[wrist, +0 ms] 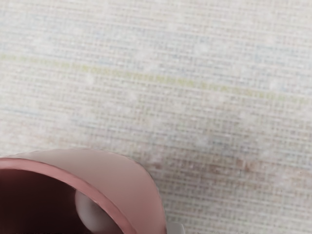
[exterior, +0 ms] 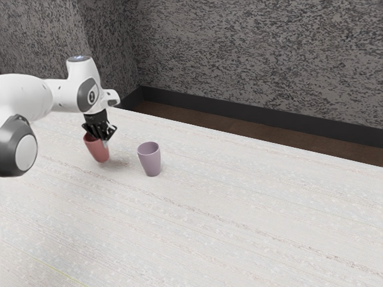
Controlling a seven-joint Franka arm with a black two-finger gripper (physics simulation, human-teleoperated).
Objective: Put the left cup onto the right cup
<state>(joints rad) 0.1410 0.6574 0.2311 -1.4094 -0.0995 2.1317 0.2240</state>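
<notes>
A dusty red cup [exterior: 97, 150] is at the exterior view's left, tilted, with its base at or just above the white table [exterior: 239, 215]; I cannot tell if it touches. My gripper [exterior: 99, 135] is shut on its rim from above. In the wrist view the red cup [wrist: 112, 180] lies just under the hand, with one pale fingertip [wrist: 91, 212] inside its wall and the other outside it. A mauve cup [exterior: 149, 158] stands upright on the table, a short way toward the exterior view's right of the red one.
The table stretches wide toward the exterior view's right and front. Behind its far edge a dark floor strip [exterior: 269, 128] runs along a rough grey wall [exterior: 251, 54].
</notes>
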